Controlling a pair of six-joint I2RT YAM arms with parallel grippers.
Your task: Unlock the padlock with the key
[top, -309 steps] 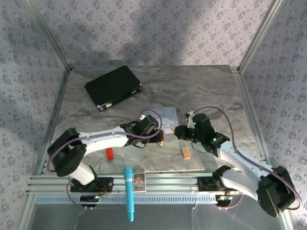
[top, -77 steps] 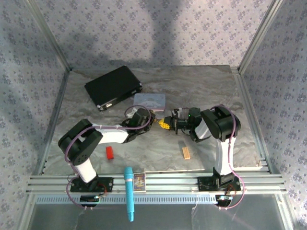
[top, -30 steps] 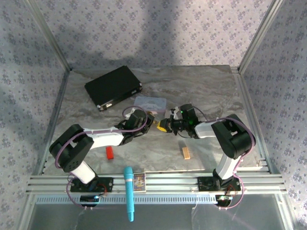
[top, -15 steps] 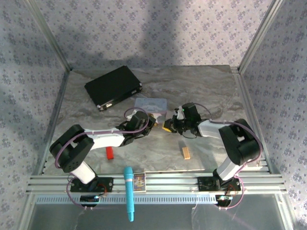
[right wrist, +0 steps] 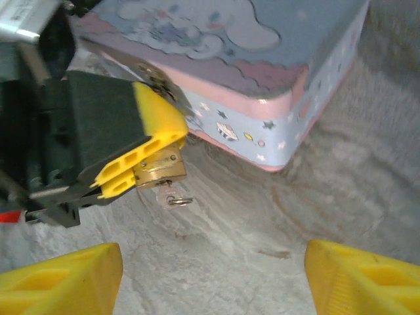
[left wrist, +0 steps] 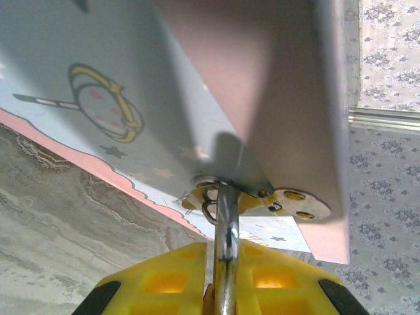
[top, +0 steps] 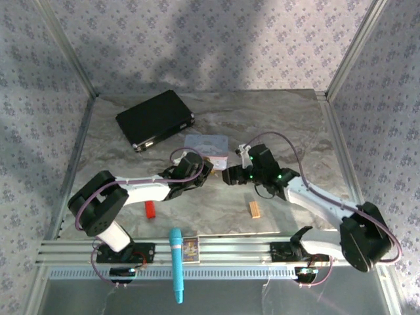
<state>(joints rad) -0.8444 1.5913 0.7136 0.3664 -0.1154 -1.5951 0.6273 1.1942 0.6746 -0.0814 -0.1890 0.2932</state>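
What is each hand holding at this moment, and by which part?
The left hand grips the padlock by its brass body, shackle through the hasp of the tin box. The right hand is open, holding nothing; the key sticks out beneath the padlock.

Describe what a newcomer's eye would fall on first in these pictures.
The left gripper pinches the brass padlock between yellow fingers, the small key sticking out beneath it. Just behind sits the pastel tin box, the shackle threaded through its hasp. The right gripper stands open, its yellow fingers at the right wrist view's bottom corners.
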